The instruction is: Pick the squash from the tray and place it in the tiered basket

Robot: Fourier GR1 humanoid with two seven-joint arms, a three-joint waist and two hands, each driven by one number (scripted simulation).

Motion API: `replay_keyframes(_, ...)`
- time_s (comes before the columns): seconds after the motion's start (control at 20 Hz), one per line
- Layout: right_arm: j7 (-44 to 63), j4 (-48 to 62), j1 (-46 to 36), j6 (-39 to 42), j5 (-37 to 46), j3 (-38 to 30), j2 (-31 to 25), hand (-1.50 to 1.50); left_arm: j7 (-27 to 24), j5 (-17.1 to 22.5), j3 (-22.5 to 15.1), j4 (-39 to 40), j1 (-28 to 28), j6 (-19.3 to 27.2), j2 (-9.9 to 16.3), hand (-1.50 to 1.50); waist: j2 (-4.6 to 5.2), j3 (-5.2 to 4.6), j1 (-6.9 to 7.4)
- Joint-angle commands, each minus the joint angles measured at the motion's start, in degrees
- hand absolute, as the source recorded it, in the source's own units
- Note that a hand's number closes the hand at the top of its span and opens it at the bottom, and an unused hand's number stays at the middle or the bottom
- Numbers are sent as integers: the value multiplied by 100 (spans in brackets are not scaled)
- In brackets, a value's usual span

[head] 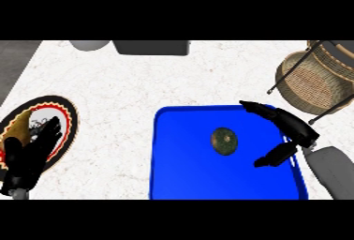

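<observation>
Head view: squash point(224, 140) on unlabelled tray point(187, 178)

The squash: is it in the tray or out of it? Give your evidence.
In the tray. The squash lies on the blue tray, inside its rim; the right hand is open beside it, not holding it.

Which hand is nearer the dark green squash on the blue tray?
Right. The right hand is open over the blue tray's right edge, just right of the dark green squash; the left hand rests far left over the patterned plate.
</observation>
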Motion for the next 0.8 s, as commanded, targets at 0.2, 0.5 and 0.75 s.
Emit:
replay_keyframes(0.2, 970, -30, -1054, 1181, 262, 180, 94, -150, -62, -40, 245, 482, -190, -296, -8, 0, -28, 1, -90)
replay_keyframes(0.5, 2062, 21, -1506, 1792, 159, 18, 371, -150, -248, -209, 314, 279, 55, -254, -175, 0, -35, 1, -86)
replay_keyframes(0.75, 2434, 159, -1515, 2172, 426, 67, 405, -150, 333, -256, 312, -108, -87, -218, -187, 0, -34, 5, -88)
